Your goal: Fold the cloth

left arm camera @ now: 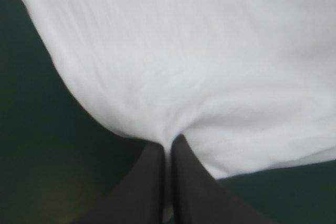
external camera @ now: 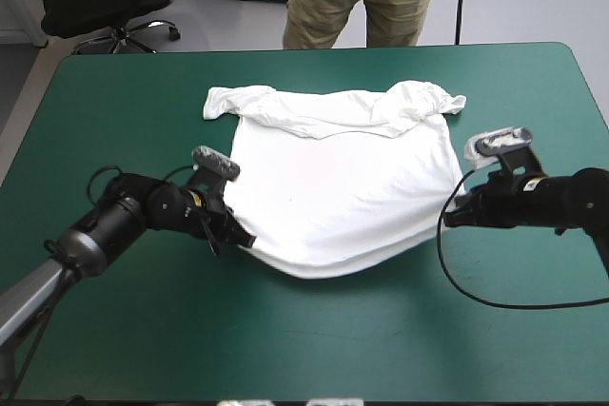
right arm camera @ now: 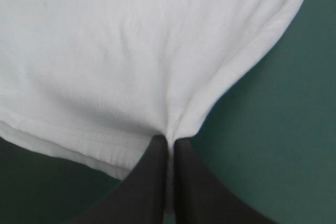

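the t-shirt's near side is lifted off the worktop point(external camera: 133, 111), the cloth bunched along its far side. the left gripper point(external camera: 240, 238) and right gripper point(external camera: 457, 208) each pinch a near hem corner, closed tight on cloth. both bites look shallow: a corner may slip free, or uneven lifting may skew the fold.

Left gripper point(left arm camera: 169, 144) and right gripper point(right arm camera: 169, 141) are raised well above the table, reaching inward toward each other, each pinched nearly closed.
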Tool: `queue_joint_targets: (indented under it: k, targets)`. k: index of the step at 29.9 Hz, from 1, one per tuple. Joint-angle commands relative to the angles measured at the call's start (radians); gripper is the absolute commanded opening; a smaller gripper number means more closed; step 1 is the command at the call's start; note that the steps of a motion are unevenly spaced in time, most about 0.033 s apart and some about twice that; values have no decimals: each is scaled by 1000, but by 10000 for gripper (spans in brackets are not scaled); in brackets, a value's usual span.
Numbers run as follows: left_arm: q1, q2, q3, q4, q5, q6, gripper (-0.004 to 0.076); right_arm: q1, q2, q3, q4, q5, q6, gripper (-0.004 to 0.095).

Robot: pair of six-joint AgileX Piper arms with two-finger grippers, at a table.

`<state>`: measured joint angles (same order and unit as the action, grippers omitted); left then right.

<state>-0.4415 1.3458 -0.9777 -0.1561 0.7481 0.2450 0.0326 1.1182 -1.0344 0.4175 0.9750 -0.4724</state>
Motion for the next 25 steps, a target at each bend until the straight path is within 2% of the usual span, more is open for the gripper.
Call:
queue_joint_targets:
  k: [1, 9, 17, 21, 25]
  targets:
    - [-7, -99, -172, 35, -16, -8, -17, 2, -65, -191, 31, -18, 0, -3]
    - [-7, -139, -577, 234, -11, -6, -17, 2, -46, -570, 37, -43, -28, -4]
    - [-7, -137, -933, 322, -100, 3, -17, 2, -15, -926, 48, -92, -88, -4]
    - [-7, -125, -1074, 317, -109, 26, -17, 2, -15, -1058, 48, -113, -113, -4]
    - [-7, -116, -1142, 317, -162, 38, -17, 2, -15, -1157, 48, -116, -131, -3]
